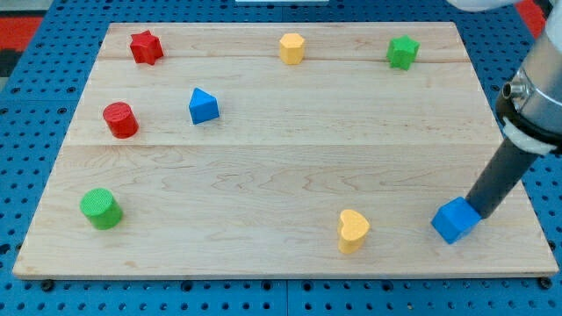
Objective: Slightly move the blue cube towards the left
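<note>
Blue cube (455, 219) sits near tabletop (263, 175) bottom-right corner. My tip (479, 211) touches its right face, so the cube lies directly leftward of it. No jaws fitted; rod only.

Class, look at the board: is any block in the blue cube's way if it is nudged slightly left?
Nothing visible. The yellow heart is the nearest block left of the blue cube, but well apart. My tip touches the cube's right side.

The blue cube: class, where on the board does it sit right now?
The blue cube sits near the board's bottom-right corner in the camera view, right of the yellow heart, with my tip against its upper-right side.
</note>
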Robot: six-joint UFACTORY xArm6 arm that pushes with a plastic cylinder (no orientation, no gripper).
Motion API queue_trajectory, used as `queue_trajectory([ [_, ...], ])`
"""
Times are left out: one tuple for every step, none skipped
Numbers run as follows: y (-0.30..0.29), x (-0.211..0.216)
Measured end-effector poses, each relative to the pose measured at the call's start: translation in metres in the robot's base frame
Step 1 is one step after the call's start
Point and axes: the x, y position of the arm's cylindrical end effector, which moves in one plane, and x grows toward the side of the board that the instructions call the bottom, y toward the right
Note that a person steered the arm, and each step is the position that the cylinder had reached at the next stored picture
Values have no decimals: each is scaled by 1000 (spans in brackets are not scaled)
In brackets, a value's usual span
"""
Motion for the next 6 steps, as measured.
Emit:
queue_trajectory([
  [47, 20],
  [33, 47],
  [-12, 9],
  [-65, -17],
  [5, -26],
  [36, 9],
])
